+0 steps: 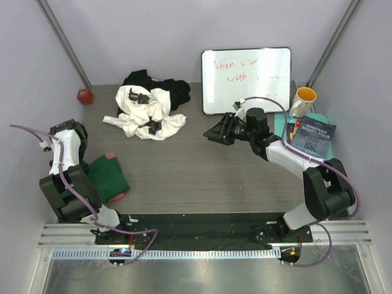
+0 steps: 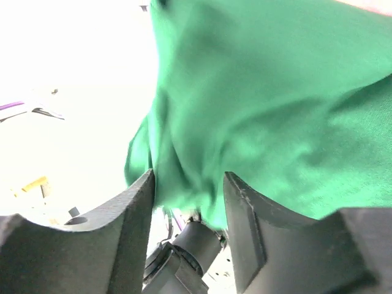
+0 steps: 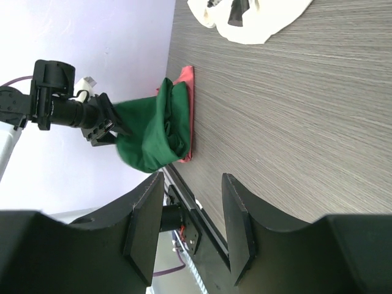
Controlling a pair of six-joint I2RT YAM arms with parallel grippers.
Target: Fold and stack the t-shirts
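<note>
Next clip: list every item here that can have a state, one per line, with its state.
Green t-shirt: partly folded, lifted at one edge by the left claw.
Pink t-shirt: flat under the green.
White t-shirt: crumpled.
Black t-shirt: crumpled, behind the white.
Right claw: open, empty.
Mug: upright.

We see a dark gray wood-look worktop | pale purple walls stand on three sides | thin gray poles lean in the back corners | a shiny metal rail runs along the near edge
</note>
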